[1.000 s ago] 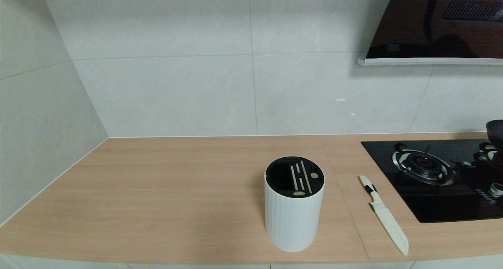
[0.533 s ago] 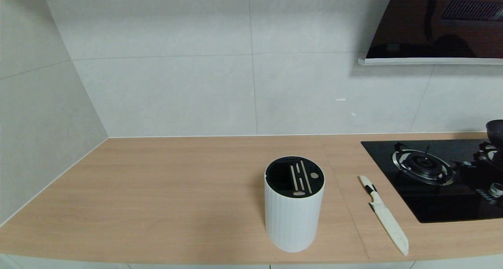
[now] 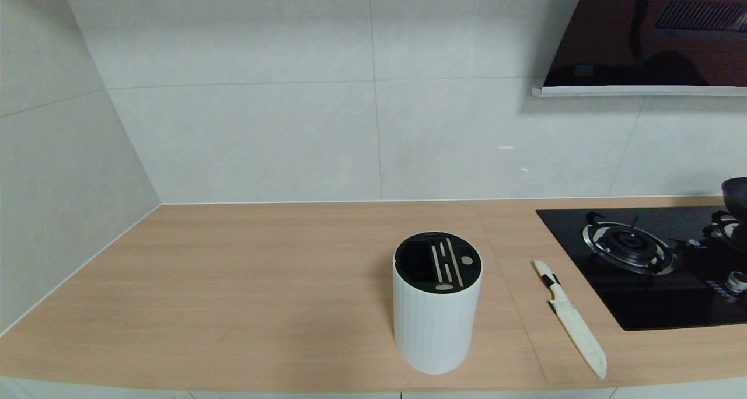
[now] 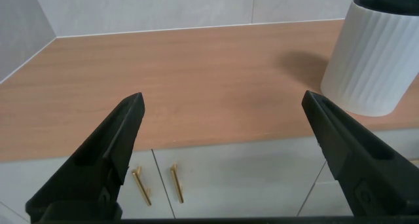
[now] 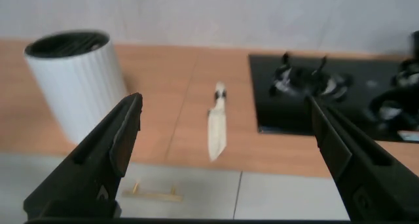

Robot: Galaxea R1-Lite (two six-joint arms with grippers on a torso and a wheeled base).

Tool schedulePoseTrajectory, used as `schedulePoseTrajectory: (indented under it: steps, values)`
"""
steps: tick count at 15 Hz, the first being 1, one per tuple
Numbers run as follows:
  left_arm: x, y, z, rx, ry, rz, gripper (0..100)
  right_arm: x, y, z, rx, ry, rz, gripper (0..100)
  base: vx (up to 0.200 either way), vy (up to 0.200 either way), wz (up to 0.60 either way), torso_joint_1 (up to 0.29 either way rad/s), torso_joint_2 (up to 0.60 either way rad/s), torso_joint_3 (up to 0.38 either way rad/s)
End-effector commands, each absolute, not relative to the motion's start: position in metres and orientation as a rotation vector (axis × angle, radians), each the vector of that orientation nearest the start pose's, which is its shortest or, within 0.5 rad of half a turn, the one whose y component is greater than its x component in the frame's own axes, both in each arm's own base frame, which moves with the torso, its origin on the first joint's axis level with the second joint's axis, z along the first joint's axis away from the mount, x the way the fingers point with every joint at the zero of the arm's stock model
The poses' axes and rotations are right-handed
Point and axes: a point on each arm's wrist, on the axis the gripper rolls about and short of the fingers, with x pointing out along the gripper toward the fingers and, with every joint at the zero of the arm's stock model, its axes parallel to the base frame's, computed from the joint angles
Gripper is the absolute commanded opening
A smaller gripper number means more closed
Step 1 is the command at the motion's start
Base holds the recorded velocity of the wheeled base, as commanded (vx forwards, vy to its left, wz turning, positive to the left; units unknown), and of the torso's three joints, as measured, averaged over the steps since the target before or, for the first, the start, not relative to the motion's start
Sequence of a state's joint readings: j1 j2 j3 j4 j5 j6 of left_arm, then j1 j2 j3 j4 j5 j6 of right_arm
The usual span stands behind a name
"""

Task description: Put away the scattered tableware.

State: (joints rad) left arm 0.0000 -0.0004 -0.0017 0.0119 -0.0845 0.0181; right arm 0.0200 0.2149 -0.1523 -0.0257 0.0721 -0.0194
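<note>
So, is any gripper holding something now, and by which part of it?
Nothing is held. The left gripper and the right gripper are both open and empty; the cream-white kitchen knife lies on the wooden countertop.

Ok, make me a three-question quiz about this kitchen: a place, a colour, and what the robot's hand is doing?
1. Where is the knife?
A. in a drawer
B. on the counter, between the round holder and the stove
C. on a plate
2. What colour are the holder's sides?
A. red
B. green
C. white
3. How is the right gripper?
A. open
B. shut on a spoon
C. shut on a cup
B, it lies flat there; C, ribbed white sides; A, fingers wide apart.
</note>
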Motion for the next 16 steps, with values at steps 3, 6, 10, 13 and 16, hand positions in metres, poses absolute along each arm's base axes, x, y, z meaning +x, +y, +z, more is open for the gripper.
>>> schedulePoseTrajectory:
  steps: [3, 6, 10, 13, 16]
  values:
    - [-0.023, -0.002, 0.075, 0.018, 0.010, -0.084, 100, 0.061, 0.006, 0.156, -0.014, 0.390, 0.149, 100, 0.000, 0.000, 0.00, 0.000, 0.00, 0.000]
    - [-0.023, -0.002, 0.075, 0.018, 0.010, -0.084, 100, 0.111, 0.012, 0.150, -0.022, 0.519, 0.176, 100, 0.000, 0.000, 0.00, 0.000, 0.00, 0.000]
    - [-0.023, -0.002, 0.075, 0.018, 0.010, -0.084, 100, 0.178, 0.019, 0.117, -0.033, 0.628, 0.156, 100, 0.000, 0.000, 0.00, 0.000, 0.00, 0.000]
    - [-0.023, -0.002, 0.075, 0.018, 0.010, -0.084, 100, 0.215, 0.022, 0.091, -0.050, 0.640, 0.118, 100, 0.000, 0.000, 0.00, 0.000, 0.00, 0.000]
    - [-0.023, -0.002, 0.075, 0.018, 0.010, -0.084, 100, 0.246, 0.025, 0.075, -0.051, 0.632, 0.115, 100, 0.000, 0.000, 0.00, 0.000, 0.00, 0.000]
